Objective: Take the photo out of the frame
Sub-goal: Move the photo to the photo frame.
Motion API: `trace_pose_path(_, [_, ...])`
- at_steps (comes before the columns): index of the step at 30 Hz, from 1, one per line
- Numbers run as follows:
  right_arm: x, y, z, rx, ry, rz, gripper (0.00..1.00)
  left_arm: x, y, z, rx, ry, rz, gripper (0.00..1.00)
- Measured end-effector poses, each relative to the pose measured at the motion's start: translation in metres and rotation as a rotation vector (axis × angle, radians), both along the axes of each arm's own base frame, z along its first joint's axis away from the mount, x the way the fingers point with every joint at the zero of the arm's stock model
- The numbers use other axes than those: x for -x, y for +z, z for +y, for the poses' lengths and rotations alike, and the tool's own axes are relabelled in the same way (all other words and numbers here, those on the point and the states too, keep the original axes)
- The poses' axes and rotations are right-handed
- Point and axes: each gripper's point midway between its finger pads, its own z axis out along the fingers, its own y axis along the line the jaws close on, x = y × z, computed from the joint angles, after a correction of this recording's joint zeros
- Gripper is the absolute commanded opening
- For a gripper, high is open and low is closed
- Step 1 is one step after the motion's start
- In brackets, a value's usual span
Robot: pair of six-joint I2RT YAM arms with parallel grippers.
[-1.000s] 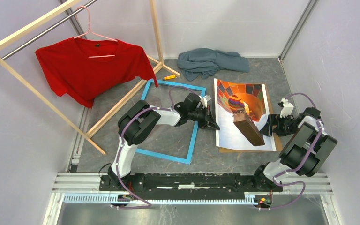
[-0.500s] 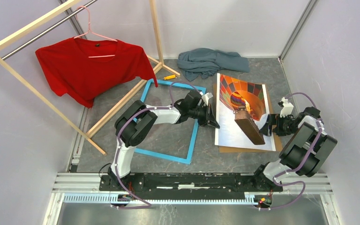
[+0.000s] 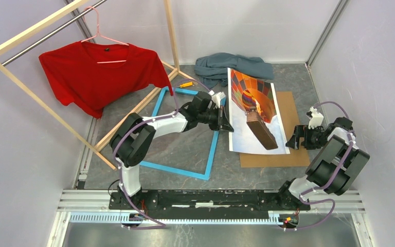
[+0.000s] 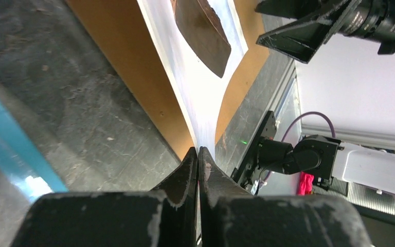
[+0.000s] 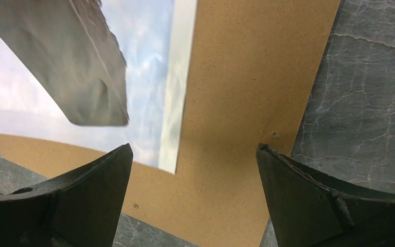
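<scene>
Fingers of the left end effector [image 3: 229, 127] clamp the left edge of the rectangular hot-air-balloon photo [image 3: 252, 116], holding it tilted off the plain brown backing board [image 3: 288, 110] to free it, beside the empty light-blue frame [image 3: 212, 149], while the right end effector [image 3: 291, 140] hovers, fingers apart, over that board.

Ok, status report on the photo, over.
Left end effector shut on photo edge, that side raised off the board. Right end effector open, holding nothing. Frame lies flat, to the left.
</scene>
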Motion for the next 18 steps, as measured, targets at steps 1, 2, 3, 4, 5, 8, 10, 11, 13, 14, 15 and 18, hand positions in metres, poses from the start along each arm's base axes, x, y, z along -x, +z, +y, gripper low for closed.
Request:
trace_pose_path(1, [0.0, 0.0, 0.0, 0.0, -0.002, 0.0, 0.98, -0.003, 0.001, 0.004, -0.004, 0.007, -0.005, 0.06])
trace_pose_path(2, [0.0, 0.0, -0.001, 0.0, -0.003, 0.0, 0.98, -0.005, 0.001, 0.008, -0.008, 0.013, -0.009, 0.06])
trace_pose_path(3, [0.0, 0.0, -0.001, 0.0, -0.005, 0.0, 0.98, -0.007, 0.001, 0.012, -0.016, 0.017, -0.014, 0.05])
trace_pose_path(4, [0.0, 0.0, -0.002, 0.001, -0.006, 0.0, 0.98, -0.008, 0.0, 0.016, -0.024, 0.018, -0.021, 0.05])
trace_pose_path(5, [0.001, 0.0, -0.002, 0.001, -0.007, 0.0, 0.98, -0.01, 0.0, 0.019, -0.03, 0.019, -0.026, 0.04])
trace_pose_path(8, [0.001, 0.0, -0.002, 0.001, -0.007, 0.0, 0.98, -0.013, -0.006, 0.029, -0.058, 0.018, -0.028, 0.03])
trace_pose_path(10, [0.001, 0.0, -0.002, 0.001, -0.007, 0.0, 0.98, -0.013, -0.012, 0.036, -0.074, 0.015, -0.021, 0.03])
trace_pose_path(11, [0.001, 0.0, -0.002, 0.001, -0.007, 0.0, 0.98, -0.011, -0.016, 0.04, -0.085, 0.011, -0.016, 0.03])
trace_pose_path(13, [0.001, 0.0, -0.002, 0.0, -0.007, 0.0, 0.98, -0.007, -0.022, 0.049, -0.109, -0.001, -0.003, 0.03])
trace_pose_path(14, [0.001, 0.0, -0.002, 0.0, -0.007, 0.0, 0.98, -0.005, -0.024, 0.051, -0.114, -0.005, 0.001, 0.03])
trace_pose_path(15, [0.001, 0.0, -0.002, 0.0, -0.007, 0.0, 0.98, -0.002, -0.025, 0.054, -0.117, -0.013, 0.006, 0.03])
trace_pose_path(18, [0.0, 0.0, -0.002, 0.0, -0.007, -0.001, 0.98, 0.005, -0.025, 0.064, -0.129, -0.028, 0.01, 0.03])
